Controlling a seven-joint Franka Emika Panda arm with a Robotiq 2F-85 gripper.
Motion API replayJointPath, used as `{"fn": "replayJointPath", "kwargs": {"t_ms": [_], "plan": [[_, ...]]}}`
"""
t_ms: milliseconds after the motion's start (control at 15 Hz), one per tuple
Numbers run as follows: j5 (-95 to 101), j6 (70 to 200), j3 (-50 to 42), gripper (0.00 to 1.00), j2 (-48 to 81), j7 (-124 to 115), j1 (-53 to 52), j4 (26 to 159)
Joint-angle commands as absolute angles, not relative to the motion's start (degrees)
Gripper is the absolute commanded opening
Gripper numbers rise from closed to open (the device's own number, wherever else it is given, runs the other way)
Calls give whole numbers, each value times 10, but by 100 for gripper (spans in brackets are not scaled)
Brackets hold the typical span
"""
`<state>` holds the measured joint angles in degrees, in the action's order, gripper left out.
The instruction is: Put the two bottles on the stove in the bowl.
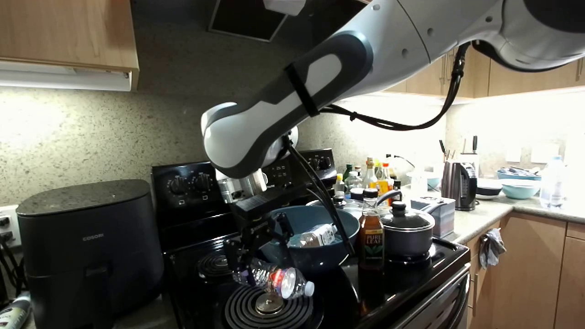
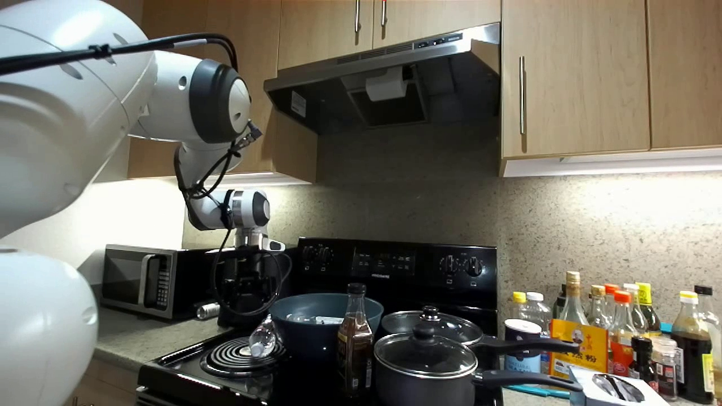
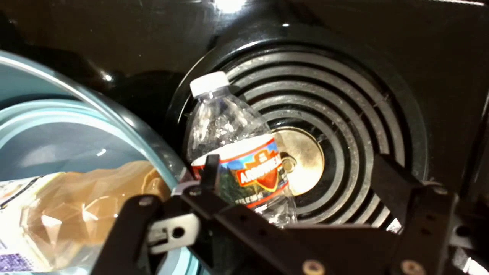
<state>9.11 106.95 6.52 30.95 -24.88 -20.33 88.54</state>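
A clear plastic bottle with a white cap and red-blue label lies on its side over the front burner, beside the bowl; it shows in both exterior views. The large blue bowl stands on the stove. A bottle with a brownish tint lies inside it. A Pure Leaf tea bottle stands upright on the stove next to the bowl. My gripper is open just above the lying bottle. In the wrist view one finger overlaps the label; the other finger is over the burner, apart from the bottle.
A lidded pot stands beside the tea bottle, with another lidded pan behind it. A black air fryer stands left of the stove. Several sauce bottles stand on the counter. The range hood hangs above.
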Motion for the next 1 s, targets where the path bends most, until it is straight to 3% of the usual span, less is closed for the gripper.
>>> {"fn": "replayJointPath", "kwargs": {"t_ms": [0,933], "plan": [[103,1066,55,100,334,-241,-207,856],[75,990,54,100,396,-237,-204,756]]}}
